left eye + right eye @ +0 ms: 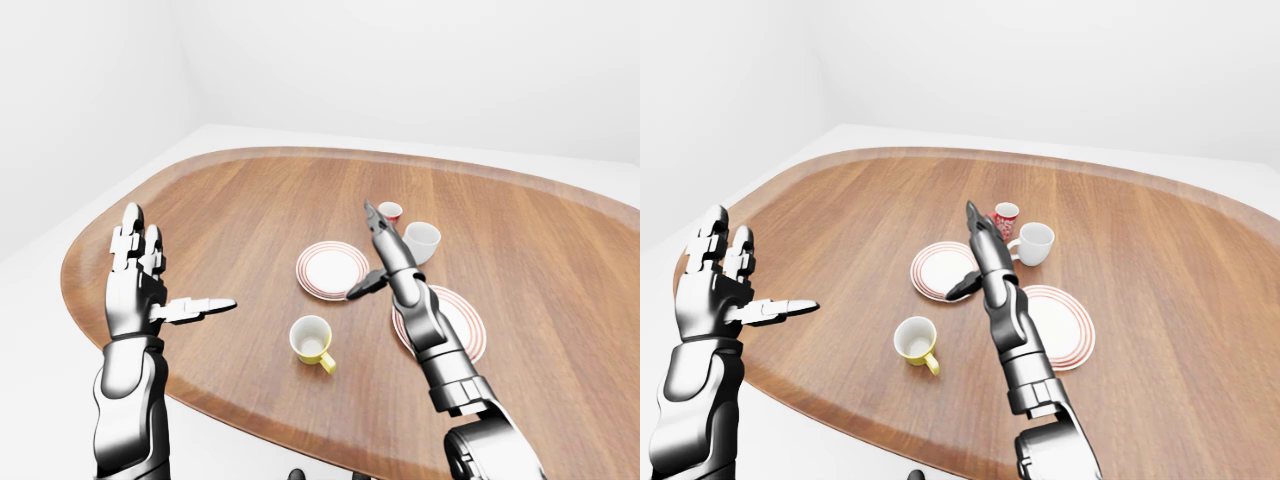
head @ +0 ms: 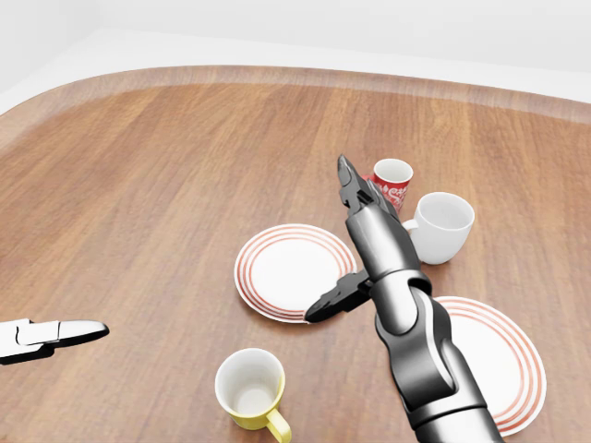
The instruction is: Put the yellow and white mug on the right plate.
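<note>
The yellow and white mug [image 2: 249,388] stands upright on the wooden table [image 1: 240,200], handle toward the bottom right of the head view. The right plate [image 2: 503,365], white with red rings, lies to the right of the mug and is partly hidden by my right forearm. My right hand [image 2: 362,242] is open and empty. Its fingers point up the view, above the gap between the two plates, and it is up and to the right of the mug. My left hand [image 1: 150,280] is open and empty, raised at the table's left edge.
A second red-ringed plate [image 2: 291,270] lies above the mug in the head view. A small red cup [image 2: 392,180] and a white mug [image 2: 441,224] stand above the right plate. The table's near rim runs along the bottom of the left-eye view.
</note>
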